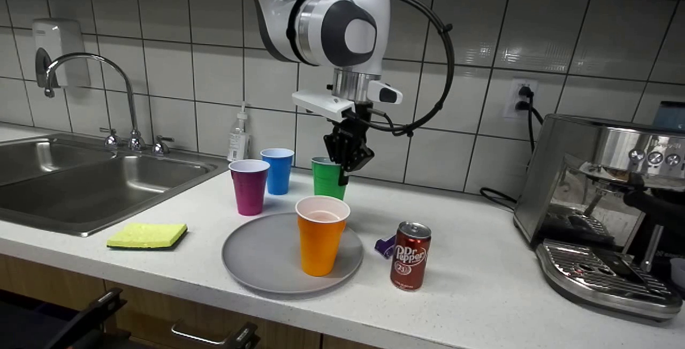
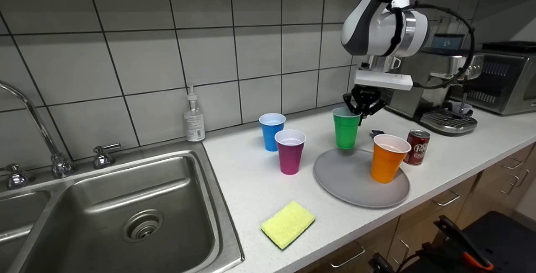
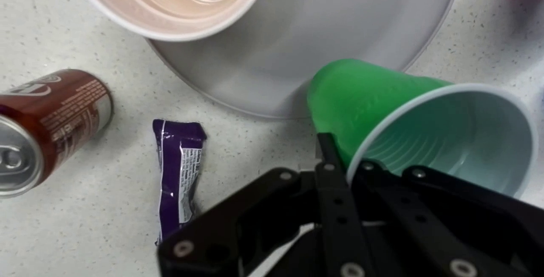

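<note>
Since the gripper (image 3: 349, 158) is clamped on the wall of the green cup (image 2: 346, 130), one finger inside the rim & one outside w/ the thin wall pinched btwn them, I'd say the grasp part is done. The cup is abt upright, right at the edge of the gray plate (image 2: 343, 176); in the wrist view its base overlaps that edge. Whether it hangs a bit clear or rests on smth, can't tell for sure.

Not done yet, afaict: the letting-go. W/ the cup in the grip, imo the job's partway, not finished.

As for the rest, the orange cup (image 1: 321, 239) stands upright on the plate, apart from the green one. Both the blue cup (image 1: 278, 173) & the maroon cup (image 1: 250, 192) stand upright on the counter (image 1: 471, 285), off the plate, on the side toward the sink (image 2: 228, 231). On the plate's opp. side are a soda can (image 1: 411, 257) & a purple packet (image 3: 180, 179), near each other. The sponge (image 2: 288, 225) lies flat btwn plate and sink, well apart from the gripper. None of those is touched by the gripper rn, and nothing I can see tells whether any step w/ them is done or left.
</note>
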Tool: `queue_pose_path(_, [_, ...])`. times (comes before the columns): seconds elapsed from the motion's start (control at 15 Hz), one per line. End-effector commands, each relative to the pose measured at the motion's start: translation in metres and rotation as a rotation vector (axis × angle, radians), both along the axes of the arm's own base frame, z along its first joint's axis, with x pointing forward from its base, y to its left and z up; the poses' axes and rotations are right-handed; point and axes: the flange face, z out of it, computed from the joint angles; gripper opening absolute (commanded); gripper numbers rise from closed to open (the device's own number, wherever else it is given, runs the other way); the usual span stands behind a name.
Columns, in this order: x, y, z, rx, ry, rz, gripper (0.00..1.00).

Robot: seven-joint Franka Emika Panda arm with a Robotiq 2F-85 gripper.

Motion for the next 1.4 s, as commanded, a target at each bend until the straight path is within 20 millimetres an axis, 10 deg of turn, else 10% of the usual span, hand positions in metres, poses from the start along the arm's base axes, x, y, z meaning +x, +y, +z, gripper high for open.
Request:
queue_pose_path(0.0, [-0.007,0.0,0.001,0.01,0.021,0.035,0.01])
queue_pose_path(1.33, [-0.013,0.002,-0.021,-0.029,0.033,0.101,0.01])
